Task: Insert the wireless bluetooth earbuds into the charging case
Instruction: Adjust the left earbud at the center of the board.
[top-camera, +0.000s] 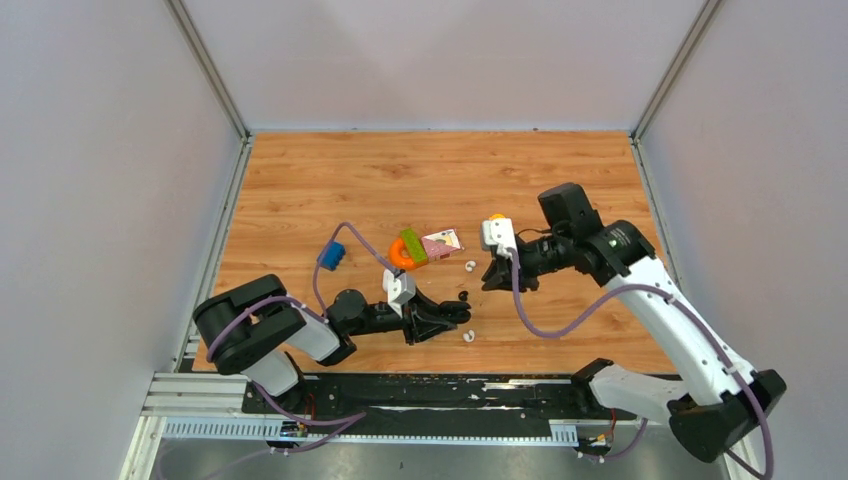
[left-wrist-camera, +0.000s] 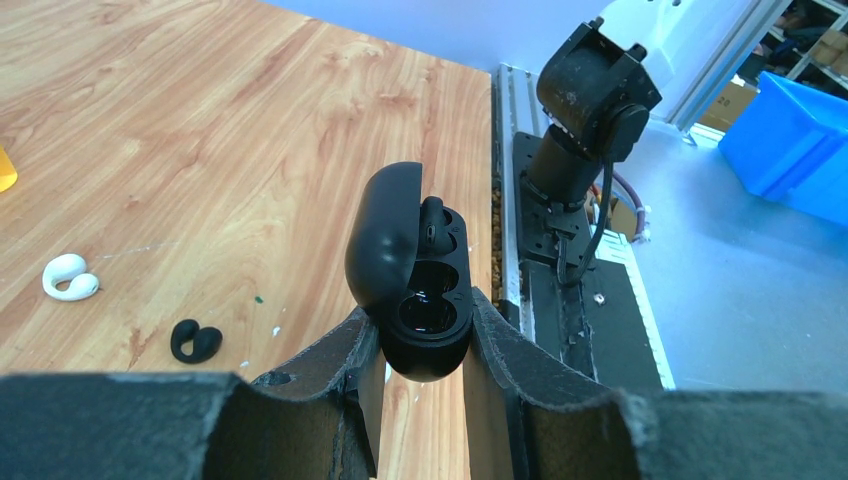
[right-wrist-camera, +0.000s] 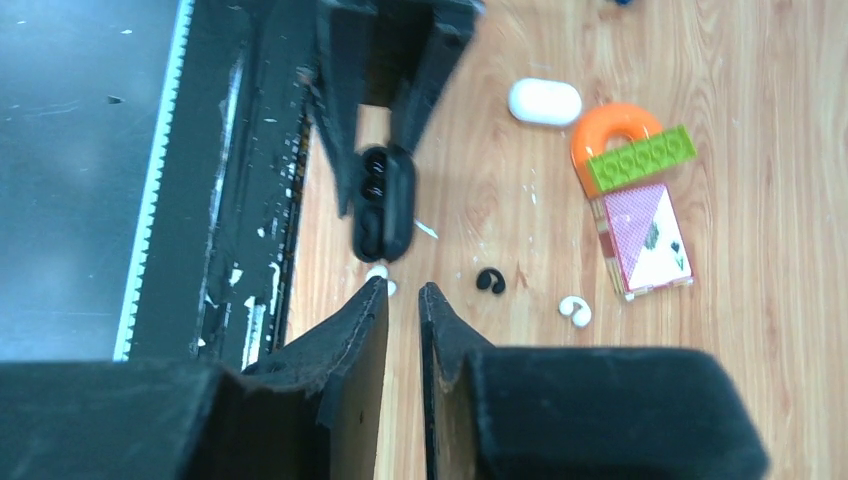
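Left pincer (left-wrist-camera: 425, 312) grips the open black oval plastic charging case (left-wrist-camera: 385, 240). One small black plastic earbud (left-wrist-camera: 433, 222) is seated; the near well is empty. Right pincer (right-wrist-camera: 402, 290), narrowly parted and empty, hovers nearby. Its probable next move is lifting the loose black earbud (left-wrist-camera: 195, 340) off the wooden counter (left-wrist-camera: 200, 120).

The left gripper (left-wrist-camera: 425, 315) clamps the open black charging case (left-wrist-camera: 412, 275), lid tipped leftward. One black earbud (left-wrist-camera: 432, 222) sits in the far socket. A white earbud (left-wrist-camera: 68, 278) and another black earbud (left-wrist-camera: 195, 340) lie apart on the wooden table (left-wrist-camera: 250, 120).
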